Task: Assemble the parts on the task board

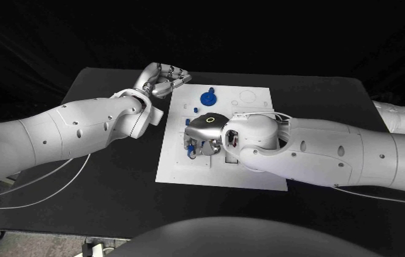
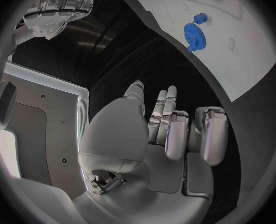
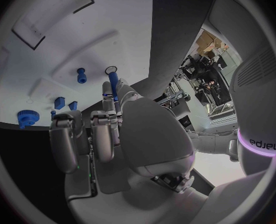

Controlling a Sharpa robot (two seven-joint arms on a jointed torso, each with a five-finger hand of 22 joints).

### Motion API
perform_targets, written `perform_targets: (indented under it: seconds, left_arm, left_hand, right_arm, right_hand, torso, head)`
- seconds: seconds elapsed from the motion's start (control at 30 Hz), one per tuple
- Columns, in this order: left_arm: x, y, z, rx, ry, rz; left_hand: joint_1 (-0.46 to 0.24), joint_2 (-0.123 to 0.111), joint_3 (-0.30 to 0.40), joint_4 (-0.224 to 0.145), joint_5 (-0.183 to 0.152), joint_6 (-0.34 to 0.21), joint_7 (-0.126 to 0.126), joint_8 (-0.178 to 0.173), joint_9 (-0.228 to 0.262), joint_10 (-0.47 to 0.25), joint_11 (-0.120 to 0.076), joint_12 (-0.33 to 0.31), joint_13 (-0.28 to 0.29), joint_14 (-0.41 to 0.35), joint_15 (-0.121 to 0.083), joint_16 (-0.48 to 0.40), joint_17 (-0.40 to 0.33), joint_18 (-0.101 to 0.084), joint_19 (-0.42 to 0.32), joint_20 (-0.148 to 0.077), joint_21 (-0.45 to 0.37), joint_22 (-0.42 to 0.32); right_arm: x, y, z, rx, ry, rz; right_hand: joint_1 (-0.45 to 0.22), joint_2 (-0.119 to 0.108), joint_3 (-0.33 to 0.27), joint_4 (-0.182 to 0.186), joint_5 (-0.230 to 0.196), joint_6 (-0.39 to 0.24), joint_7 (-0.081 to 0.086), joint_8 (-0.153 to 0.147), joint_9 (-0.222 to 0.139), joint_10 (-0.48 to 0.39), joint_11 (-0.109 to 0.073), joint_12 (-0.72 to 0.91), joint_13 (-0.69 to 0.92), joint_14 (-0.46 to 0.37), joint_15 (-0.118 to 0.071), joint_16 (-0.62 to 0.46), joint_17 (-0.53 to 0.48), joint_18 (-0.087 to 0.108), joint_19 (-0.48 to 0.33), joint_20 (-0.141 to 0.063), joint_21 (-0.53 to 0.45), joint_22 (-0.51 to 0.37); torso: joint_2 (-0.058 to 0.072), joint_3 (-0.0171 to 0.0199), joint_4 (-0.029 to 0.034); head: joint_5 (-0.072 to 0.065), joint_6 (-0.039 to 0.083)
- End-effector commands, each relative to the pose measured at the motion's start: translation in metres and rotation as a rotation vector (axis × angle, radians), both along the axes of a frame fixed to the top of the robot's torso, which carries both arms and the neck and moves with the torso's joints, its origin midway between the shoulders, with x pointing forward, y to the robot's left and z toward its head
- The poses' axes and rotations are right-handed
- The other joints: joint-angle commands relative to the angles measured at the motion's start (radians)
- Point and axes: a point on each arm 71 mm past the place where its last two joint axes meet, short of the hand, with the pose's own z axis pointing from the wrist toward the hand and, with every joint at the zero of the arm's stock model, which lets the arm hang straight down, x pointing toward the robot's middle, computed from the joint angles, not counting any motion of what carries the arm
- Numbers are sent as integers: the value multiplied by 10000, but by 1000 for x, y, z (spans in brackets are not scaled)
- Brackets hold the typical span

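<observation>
The white task board (image 1: 253, 169) lies mid-table. My right hand (image 1: 205, 133) hovers over its middle and pinches a slim blue peg (image 3: 113, 80) between thumb and fingertips, its tip close to a small round ring (image 3: 111, 69) on the board (image 3: 50, 45). A blue gear (image 1: 208, 99) stands near the board's far side, also seen as the blue gear (image 2: 194, 33) and the blue gear (image 3: 27, 117). A blue knob (image 3: 81, 74) and two small blue blocks (image 3: 65, 104) stand near the peg. My left hand (image 1: 164, 78) floats off the board's far left corner, fingers loosely bent, holding nothing.
Outlined recesses (image 1: 247, 98) mark the board's far right part, and a rectangular recess (image 3: 53, 12) lies to the right of the peg. Black table (image 1: 101, 175) surrounds the board on all sides. My right forearm (image 1: 321, 151) covers the board's right edge.
</observation>
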Motion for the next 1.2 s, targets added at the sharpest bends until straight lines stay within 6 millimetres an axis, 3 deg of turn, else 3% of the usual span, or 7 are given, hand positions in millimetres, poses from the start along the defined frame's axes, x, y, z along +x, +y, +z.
perform_targets:
  seconds: [0.03,0.1,0.4,0.53,1.2]
  left_arm:
    - [-1,-3,0,-26,-47,-196]
    - [-1,-3,0,-28,-46,-204]
    - [-1,-3,0,-25,-53,-201]
    - [0,-3,0,-28,-49,-214]
    - [0,-1,0,-13,-48,-170]
  left_hand:
    - [-19,82,-66,-7,61,36,-7,-52,-8,-26,-62,-26,-9,826,-47,-57,2093,-2,824,-40,-38,2535]
    - [-19,82,-66,-7,61,36,-7,-52,-8,-26,-62,-26,-9,826,-47,-57,2093,-2,824,-40,-38,2535]
    - [-19,82,-66,-7,61,36,-7,-52,-8,-26,-62,-26,-9,826,-47,-57,2093,-2,824,-40,-38,2535]
    - [-19,82,-66,-7,61,36,-7,-52,-8,-26,-62,-26,-9,826,-47,-57,2093,-2,824,-40,-38,2535]
    - [-19,82,-66,-7,61,36,-7,-52,-8,-26,-62,-26,-9,826,-47,-57,2093,-2,824,-40,-38,2535]
  right_arm:
    - [-1,1,-2,-257,9,182]
    - [-1,0,-2,-307,25,155]
    - [-1,-2,-4,-517,276,-39]
    - [-1,-3,-5,-555,250,-72]
    - [-1,-7,-6,-849,320,-182]
  right_hand:
    - [108,-21,71,8,33,73,-70,51,65,-69,33,-56,-9,1043,-19,41,2630,-69,1046,-22,45,2633]
    - [108,-21,71,8,33,73,-70,51,65,-69,33,-56,-9,1043,-19,41,2630,-69,1046,-22,45,2633]
    - [69,-38,65,40,29,51,-57,26,58,-104,43,-56,-6,1043,-17,41,2630,-69,1046,-21,45,2633]
    - [76,-11,87,46,30,51,-60,20,57,-110,41,-52,-5,1043,-16,41,2630,-69,1046,-21,45,2633]
    - [39,-95,67,77,25,-8,-43,-40,38,-194,56,-58,-6,1043,-11,41,2630,-69,1046,-18,45,2633]
  torso:
    - [-9,1,-7]
    - [-4,-4,14]
    - [-2,1,-14]
    - [6,2,15]
    - [-3,-3,-10]
  head:
    - [-50,1]
    - [-91,1]
    - [-120,1]
    - [-175,1]
    - [-232,1]
